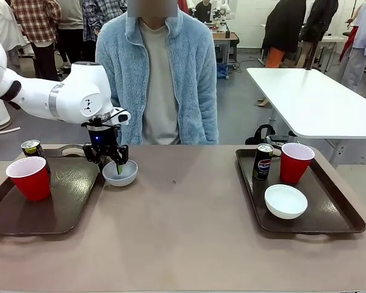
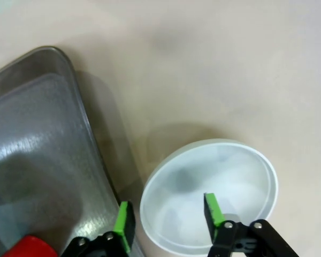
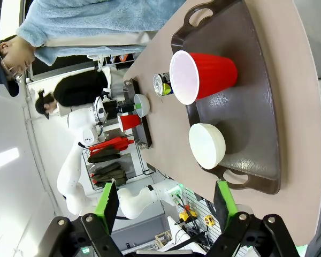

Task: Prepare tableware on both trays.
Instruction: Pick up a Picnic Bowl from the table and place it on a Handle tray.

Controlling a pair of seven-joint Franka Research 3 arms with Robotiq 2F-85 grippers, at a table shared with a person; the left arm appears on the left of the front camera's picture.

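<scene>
On the bare table beside the left tray [image 1: 61, 207] sits a white bowl [image 1: 123, 176]. My left gripper [image 1: 112, 160] is down at it, half open and closing. In the left wrist view its fingers [image 2: 125, 225] straddle the bowl's [image 2: 224, 176] near rim, one pad inside and one outside by the tray [image 2: 43, 144]. That tray holds a red cup [image 1: 29, 177] and a Pepsi can [image 1: 32, 148]. The right tray [image 1: 329, 207] carries a can [image 1: 263, 162], a red cup [image 1: 295, 162] and a bowl [image 1: 285, 201]. My right gripper [image 3: 166, 201] is open, raised off to the side of that tray [image 3: 257, 123].
A person in a pale blue fleece [image 1: 189, 73] stands at the table's far edge, hands out of sight. A white table [image 1: 317, 104] stands behind at the right. The tabletop [image 1: 183, 213] between the trays is bare wood colour.
</scene>
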